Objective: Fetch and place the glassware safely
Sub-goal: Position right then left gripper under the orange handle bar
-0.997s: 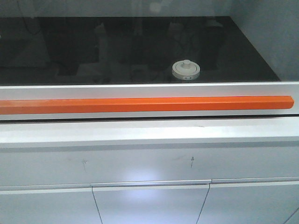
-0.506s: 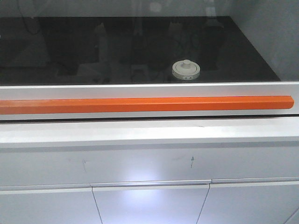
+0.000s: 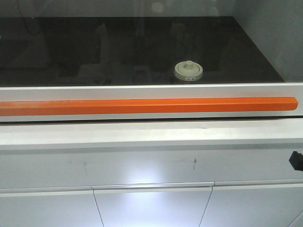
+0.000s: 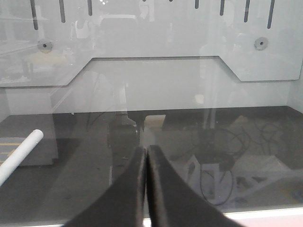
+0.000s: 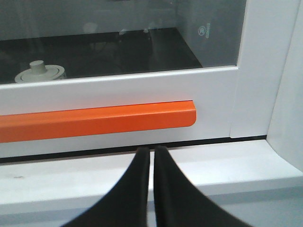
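Front view, nearest: matte grey-white cabinet fronts [image 3: 151,203] with thin seams, flat and lightly scuffed. Above them is a smooth white ledge [image 3: 142,135] running the full width. A small black part [image 3: 296,161] shows at the right edge; cannot tell what it is.

Right gripper [image 5: 151,150]: two black, tapered, matte fingers [image 5: 137,189]. The tips are drawn together with only a hairline slit between them and nothing in the grasp. They hang over the white ledge, just short of the sash.

Sash: white painted frame [image 5: 142,87] carrying a long orange handle bar [image 5: 118,118], rectangular in section with a rounded end and a satin finish. Above it is a clear glass pane [image 5: 142,19], heavily reflective.

Left gripper [image 4: 146,150]: black curved fingers pressed tip to tip, holding nothing. Reflections lie across this view.

Behind the glass is a glossy black work surface [image 3: 94,47]. The glassware [image 3: 188,71] stands upright on it, right of centre and near the front edge, just behind the sash frame. Its round cream-white lid with a central knob is plain to see; the clear body is barely visible. It is apart from both grippers.

A white cylindrical tube [image 4: 21,151] lies slanted at the left. The pale grey rear panel [image 4: 156,28] has vertical slots and two round fasteners.
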Controlling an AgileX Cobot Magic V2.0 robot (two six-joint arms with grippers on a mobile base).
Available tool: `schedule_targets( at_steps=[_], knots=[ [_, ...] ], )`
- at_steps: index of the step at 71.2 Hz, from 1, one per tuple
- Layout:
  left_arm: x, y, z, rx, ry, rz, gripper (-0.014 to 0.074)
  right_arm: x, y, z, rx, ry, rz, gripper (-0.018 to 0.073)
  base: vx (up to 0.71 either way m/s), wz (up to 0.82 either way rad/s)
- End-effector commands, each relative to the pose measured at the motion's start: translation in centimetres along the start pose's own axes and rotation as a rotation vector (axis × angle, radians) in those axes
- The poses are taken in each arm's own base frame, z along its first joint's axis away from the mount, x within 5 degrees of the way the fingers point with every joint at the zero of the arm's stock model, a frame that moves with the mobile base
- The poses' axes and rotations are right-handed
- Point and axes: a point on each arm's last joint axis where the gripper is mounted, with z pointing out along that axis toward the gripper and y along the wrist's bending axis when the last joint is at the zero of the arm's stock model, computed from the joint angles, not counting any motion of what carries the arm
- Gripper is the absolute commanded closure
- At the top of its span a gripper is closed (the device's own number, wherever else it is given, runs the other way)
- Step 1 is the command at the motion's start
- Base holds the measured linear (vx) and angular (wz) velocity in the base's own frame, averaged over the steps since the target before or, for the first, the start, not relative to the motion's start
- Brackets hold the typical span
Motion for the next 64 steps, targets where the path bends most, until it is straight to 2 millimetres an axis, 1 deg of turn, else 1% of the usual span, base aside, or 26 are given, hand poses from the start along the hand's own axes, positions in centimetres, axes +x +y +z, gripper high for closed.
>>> schedule_targets(
  at_steps=[1,6,21,29,41,64],
  knots=[
    [-1.8,-0.1,-0.2,0.008,-0.105,-0.015,0.0603,-0.6,-0.1,0.1,0.012,-0.170,-0.052,0.0561,0.00,0.00],
    [-1.7,-0.1,-0.2,0.008,-0.105,-0.015,0.0603,-0.2,-0.1,0.4,0.009,-0.194,-0.068,0.0560,0.00,0.00],
    [-1.7,-0.1,-0.2,0.008,-0.104,-0.014,0.0603,0.9,0.8,3.0,-0.070,-0.187,-0.169,0.0560,0.00,0.00],
    [-1.7,-0.1,-0.2,0.007,-0.105,0.005,0.0603,1.7,1.2,4.3,-0.119,-0.182,-0.123,0.0560,0.00,0.00],
    [-1.7,-0.1,-0.2,0.007,-0.105,0.010,0.0603,2.7,1.4,6.1,-0.149,-0.201,-0.111,0.0560,0.00,0.00],
    [-1.7,-0.1,-0.2,0.007,-0.105,0.012,0.0603,5.0,1.6,8.5,-0.173,-0.221,-0.075,0.0560,0.00,0.00]
  ],
)
